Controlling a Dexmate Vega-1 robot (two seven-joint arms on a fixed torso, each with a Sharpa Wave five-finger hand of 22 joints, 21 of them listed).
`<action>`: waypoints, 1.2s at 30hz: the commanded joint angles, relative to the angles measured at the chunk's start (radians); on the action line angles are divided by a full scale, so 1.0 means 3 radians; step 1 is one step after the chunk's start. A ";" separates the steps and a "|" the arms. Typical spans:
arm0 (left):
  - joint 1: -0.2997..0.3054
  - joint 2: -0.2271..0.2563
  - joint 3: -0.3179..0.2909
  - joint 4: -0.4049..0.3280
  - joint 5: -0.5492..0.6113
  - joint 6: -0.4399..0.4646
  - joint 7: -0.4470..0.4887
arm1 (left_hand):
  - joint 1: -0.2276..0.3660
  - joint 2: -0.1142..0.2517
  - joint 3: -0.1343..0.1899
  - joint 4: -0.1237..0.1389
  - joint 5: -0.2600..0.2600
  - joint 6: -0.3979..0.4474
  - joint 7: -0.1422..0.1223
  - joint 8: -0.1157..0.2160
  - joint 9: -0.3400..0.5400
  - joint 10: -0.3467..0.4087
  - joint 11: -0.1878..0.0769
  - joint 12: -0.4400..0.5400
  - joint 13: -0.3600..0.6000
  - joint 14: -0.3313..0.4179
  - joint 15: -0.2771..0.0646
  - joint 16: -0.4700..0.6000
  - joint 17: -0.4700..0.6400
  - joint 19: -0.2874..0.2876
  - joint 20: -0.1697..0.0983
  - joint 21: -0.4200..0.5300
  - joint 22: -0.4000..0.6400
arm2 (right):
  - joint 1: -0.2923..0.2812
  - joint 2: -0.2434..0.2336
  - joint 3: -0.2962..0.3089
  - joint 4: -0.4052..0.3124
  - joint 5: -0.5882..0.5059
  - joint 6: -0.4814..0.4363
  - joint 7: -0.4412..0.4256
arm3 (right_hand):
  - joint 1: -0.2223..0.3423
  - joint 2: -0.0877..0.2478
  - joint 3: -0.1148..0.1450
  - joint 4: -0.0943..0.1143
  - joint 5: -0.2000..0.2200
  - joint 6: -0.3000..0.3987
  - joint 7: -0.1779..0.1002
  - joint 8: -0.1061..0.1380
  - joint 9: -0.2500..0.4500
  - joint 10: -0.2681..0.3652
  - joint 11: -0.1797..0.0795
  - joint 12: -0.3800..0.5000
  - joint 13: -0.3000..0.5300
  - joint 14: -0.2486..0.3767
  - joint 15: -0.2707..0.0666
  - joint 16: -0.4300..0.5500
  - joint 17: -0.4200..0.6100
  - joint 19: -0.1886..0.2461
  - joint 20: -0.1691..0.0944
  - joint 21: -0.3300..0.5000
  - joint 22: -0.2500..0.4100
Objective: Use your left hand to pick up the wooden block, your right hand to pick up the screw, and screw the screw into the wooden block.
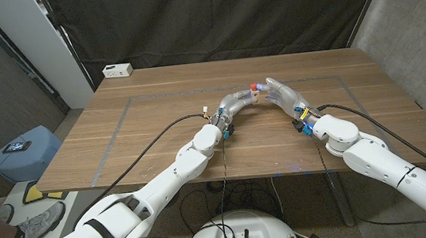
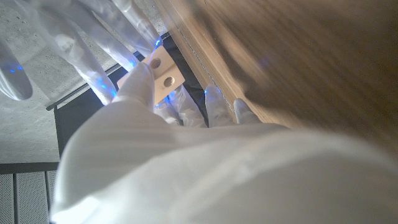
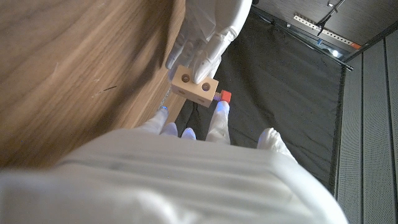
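Head view: both hands meet above the desk (image 1: 159,132) centre. Left hand (image 1: 236,101) and right hand (image 1: 283,93) are fingertip to fingertip, w/ a red-and-blue bit between them; too small to tell more.

Left wrist view: left hand grips the wooden block (image 2: 163,71), holes facing out. Block pickup done.

Right wrist view: block is held by the left hand; the red-headed screw (image 3: 224,96) sits at the right hand's fingertips (image 3: 221,111), in the end of the block. Looks touched by one fingertip, already in a hole. Left to do: screw it further in.

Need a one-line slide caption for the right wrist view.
Left hand holds the wooden block, holes facing the camera, while the right hand touches the red-headed screw in its end.
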 commanded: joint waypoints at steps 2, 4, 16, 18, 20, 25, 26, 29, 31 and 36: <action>0.0021 0.0009 -0.0003 -0.0041 0.0005 0.0015 0.0013 | -0.0028 0.0004 0.0021 0.0004 0.0015 0.0025 0.0012 0.0021 0.0010 -0.0006 -0.0018 0.0031 0.0009 0.0006 -0.0268 0.0022 0.0008 0.0011 0.0037 0.0013 0.0015 | -0.0052 -0.0052 0.0017 -0.0081 0.0012 -0.0002 0.0024 | -0.0017 0.0006 0.0028 0.0002 0.0012 0.0034 0.0009 0.0025 0.0002 0.0013 0.0002 0.0020 0.0009 -0.0151 -0.0031 0.0027 0.0008 0.0025 0.0000 0.0018 0.0010; 0.0024 0.0012 -0.0001 -0.0047 0.0011 0.0017 0.0019 | -0.0029 0.0006 0.0021 0.0005 0.0015 0.0022 0.0013 0.0020 0.0010 -0.0006 -0.0017 0.0031 0.0009 0.0006 -0.0269 0.0022 0.0008 0.0011 0.0038 0.0013 0.0015 | -0.0055 -0.0060 0.0016 -0.0081 0.0004 0.0013 0.0039 | -0.0015 0.0006 0.0030 0.0000 0.0012 0.0044 0.0012 0.0027 0.0002 0.0020 0.0003 0.0022 0.0009 -0.0150 -0.0030 0.0027 0.0007 0.0027 0.0001 0.0018 0.0010; 0.0033 0.0021 0.0000 -0.0070 0.0018 0.0029 0.0027 | -0.0026 0.0006 0.0022 0.0003 0.0015 0.0029 0.0008 0.0023 0.0010 -0.0006 -0.0016 0.0031 0.0009 0.0008 -0.0271 0.0023 0.0008 0.0011 0.0036 0.0013 0.0015 | -0.0036 -0.0069 0.0005 -0.0059 0.0014 0.0061 0.0130 | -0.0021 0.0002 0.0033 -0.0002 0.0011 0.0083 0.0009 0.0033 0.0002 0.0042 0.0002 0.0025 0.0009 -0.0148 -0.0028 0.0026 0.0007 0.0032 0.0001 0.0017 0.0010; 0.0030 0.0020 0.0001 -0.0065 0.0020 0.0028 0.0027 | -0.0023 0.0004 0.0023 0.0000 0.0016 0.0032 0.0010 0.0024 0.0010 -0.0005 -0.0016 0.0031 0.0009 0.0007 -0.0271 0.0022 0.0007 0.0013 0.0033 0.0014 0.0015 | -0.0043 -0.0066 0.0012 -0.0064 0.0026 0.0057 0.0119 | -0.0019 0.0003 0.0035 -0.0003 0.0011 0.0085 0.0006 0.0032 0.0002 0.0044 0.0001 0.0025 0.0009 -0.0146 -0.0033 0.0026 0.0007 0.0032 0.0001 0.0016 0.0010; 0.0030 0.0019 0.0000 -0.0064 0.0018 0.0030 0.0026 | -0.0026 0.0009 0.0023 0.0004 0.0016 0.0029 0.0014 0.0023 0.0010 -0.0004 -0.0016 0.0032 0.0009 0.0004 -0.0268 0.0022 0.0009 0.0011 0.0038 0.0013 0.0015 | -0.0053 -0.0080 0.0020 -0.0076 0.0018 0.0053 0.0108 | -0.0019 0.0002 0.0035 -0.0004 0.0011 0.0090 0.0005 0.0032 0.0002 0.0046 0.0002 0.0024 0.0009 -0.0146 -0.0032 0.0026 0.0006 0.0033 0.0003 0.0016 0.0010; 0.0026 0.0021 0.0002 -0.0060 0.0018 0.0029 0.0017 | -0.0024 0.0008 0.0023 0.0003 0.0016 0.0032 0.0013 0.0024 0.0010 -0.0009 -0.0016 0.0029 0.0008 0.0005 -0.0260 0.0022 0.0009 0.0012 0.0038 0.0014 0.0015 | -0.0082 -0.0100 0.0052 -0.0096 0.0028 0.0032 0.0066 | -0.0018 0.0002 0.0039 -0.0007 0.0012 0.0106 0.0008 0.0033 0.0002 0.0057 0.0004 0.0026 0.0009 -0.0139 -0.0035 0.0027 0.0005 0.0037 0.0003 0.0016 0.0010; 0.0025 0.0022 0.0002 -0.0060 0.0017 0.0029 0.0014 | -0.0022 0.0008 0.0024 0.0001 0.0016 0.0033 0.0012 0.0025 0.0010 -0.0009 -0.0016 0.0029 0.0007 0.0005 -0.0262 0.0022 0.0008 0.0012 0.0036 0.0014 0.0015 | -0.0087 -0.0102 0.0060 -0.0101 0.0037 0.0023 0.0058 | -0.0018 0.0002 0.0039 -0.0007 0.0011 0.0106 0.0007 0.0033 0.0002 0.0058 0.0003 0.0026 0.0009 -0.0137 -0.0034 0.0028 0.0005 0.0037 0.0004 0.0016 0.0010; 0.0022 0.0023 0.0004 -0.0054 0.0017 0.0023 0.0005 | -0.0025 0.0008 0.0023 0.0003 0.0016 0.0027 0.0016 0.0022 0.0010 -0.0007 -0.0016 0.0030 0.0008 0.0004 -0.0264 0.0022 0.0009 0.0011 0.0037 0.0013 0.0015 | -0.0093 -0.0103 0.0071 -0.0097 0.0047 0.0020 0.0049 | -0.0021 0.0002 0.0040 -0.0006 0.0011 0.0107 0.0010 0.0031 0.0002 0.0059 0.0015 0.0026 0.0009 -0.0136 -0.0036 0.0028 0.0006 0.0039 0.0003 0.0016 0.0010; 0.0022 0.0024 0.0004 -0.0055 0.0015 0.0023 0.0000 | -0.0024 0.0008 0.0023 0.0003 0.0016 0.0029 0.0015 0.0023 0.0010 -0.0006 -0.0017 0.0030 0.0008 -0.0001 -0.0266 0.0021 0.0009 0.0011 0.0037 0.0013 0.0015 | -0.0093 -0.0095 0.0076 -0.0089 0.0059 0.0020 0.0045 | -0.0026 0.0001 0.0040 -0.0005 0.0011 0.0070 0.0011 0.0012 0.0003 0.0052 0.0046 0.0020 0.0009 -0.0136 -0.0034 0.0027 0.0007 0.0037 0.0005 0.0014 0.0010; 0.0023 0.0030 0.0002 -0.0061 0.0019 0.0021 0.0003 | -0.0027 0.0006 0.0021 0.0004 0.0015 0.0032 0.0015 0.0024 0.0010 -0.0005 -0.0017 0.0031 0.0008 0.0000 -0.0268 0.0021 0.0009 0.0012 0.0032 0.0014 0.0015 | -0.0077 -0.0067 0.0075 -0.0051 0.0052 0.0042 0.0033 | -0.0029 -0.0007 0.0041 -0.0009 0.0010 0.0011 0.0008 -0.0013 0.0003 0.0052 0.0058 0.0018 0.0010 -0.0137 -0.0029 0.0025 0.0007 0.0039 0.0004 0.0013 0.0010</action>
